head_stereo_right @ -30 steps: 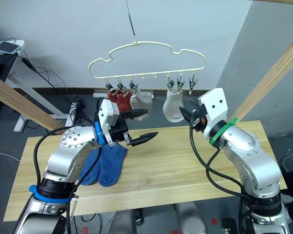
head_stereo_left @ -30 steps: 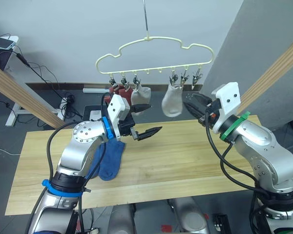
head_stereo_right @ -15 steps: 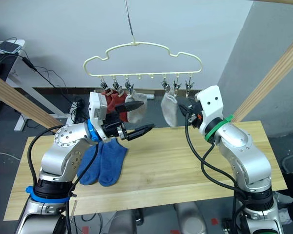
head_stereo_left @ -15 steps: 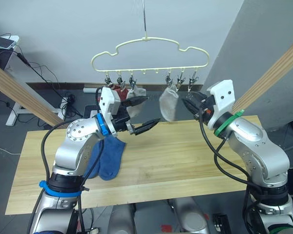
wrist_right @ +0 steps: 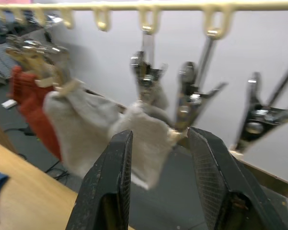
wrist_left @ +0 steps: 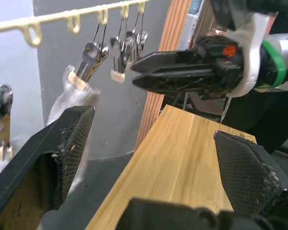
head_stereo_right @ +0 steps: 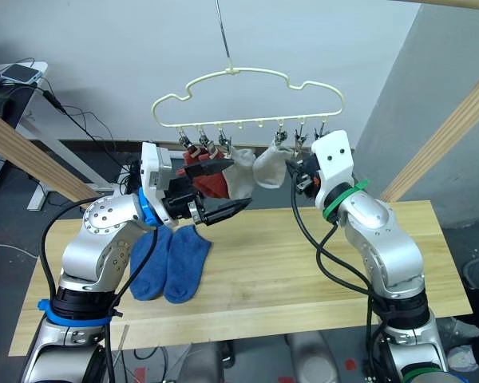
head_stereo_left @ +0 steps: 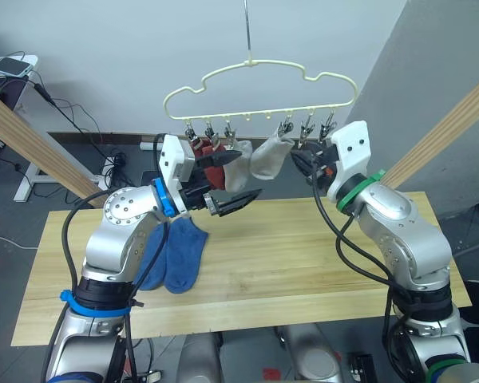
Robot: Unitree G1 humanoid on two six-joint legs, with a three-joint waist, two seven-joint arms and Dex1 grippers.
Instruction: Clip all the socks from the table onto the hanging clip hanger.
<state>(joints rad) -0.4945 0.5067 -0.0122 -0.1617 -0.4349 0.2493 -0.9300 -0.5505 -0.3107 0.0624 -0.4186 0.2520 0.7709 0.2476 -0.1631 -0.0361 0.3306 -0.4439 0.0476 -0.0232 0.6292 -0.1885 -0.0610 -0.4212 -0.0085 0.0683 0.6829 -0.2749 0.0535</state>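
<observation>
Socks first: we see two blue socks (head_stereo_left: 172, 255) lying side by side on the table (head_stereo_left: 303, 263), toward its left end. Above them our left gripper (head_stereo_left: 231, 177) hovers with its fingers spread apart, grasping nothing. Our right gripper (head_stereo_left: 302, 163) is raised beside the clip hanger (head_stereo_left: 259, 86), its fingers parted and empty. Farther back, two light grey socks (head_stereo_left: 259, 162) and the rust red socks (head_stereo_left: 203, 155) hang from the hanger's clips (head_stereo_left: 306, 128).

A long surface (head_stereo_left: 303, 263) of light wooden planks spans the scene. Two blue socks (head_stereo_right: 169, 262) lie side by side on its left part, touching each other.
</observation>
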